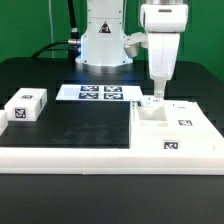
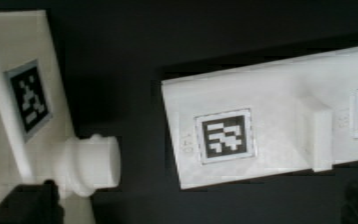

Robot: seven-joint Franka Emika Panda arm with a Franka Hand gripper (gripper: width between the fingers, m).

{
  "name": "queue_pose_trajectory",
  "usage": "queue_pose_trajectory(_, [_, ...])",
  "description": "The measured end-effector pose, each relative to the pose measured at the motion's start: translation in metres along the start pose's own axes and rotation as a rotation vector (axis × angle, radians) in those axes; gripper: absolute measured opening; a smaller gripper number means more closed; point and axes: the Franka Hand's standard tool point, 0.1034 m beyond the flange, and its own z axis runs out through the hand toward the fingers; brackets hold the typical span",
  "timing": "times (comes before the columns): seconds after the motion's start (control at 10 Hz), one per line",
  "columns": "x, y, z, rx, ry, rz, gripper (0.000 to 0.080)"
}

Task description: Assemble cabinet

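Observation:
The cabinet (image 1: 172,128), a large white boxy body with tagged faces, sits at the exterior view's right. My gripper (image 1: 155,97) hangs straight down over its far left corner, jaws open, nothing held. In the wrist view, a white tagged panel (image 2: 19,100) carries a round peg (image 2: 91,161) close to one dark finger (image 2: 23,205). Across a dark gap lies another white panel (image 2: 265,125) with two tags and a raised ridge. My gripper (image 2: 194,208) has part of the white pegged panel and the dark gap between its fingers there.
A small white tagged block (image 1: 27,106) lies at the exterior view's left. The marker board (image 1: 100,93) lies flat in front of the robot base (image 1: 103,40). A long low white rail (image 1: 90,156) runs along the front edge.

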Motion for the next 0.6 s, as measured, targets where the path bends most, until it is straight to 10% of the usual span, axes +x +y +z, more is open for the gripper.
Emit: queue_pose_trajectory(0.6, [-0.001, -0.023, 0.017, -0.002, 0.018, -0.006, 0.0797])
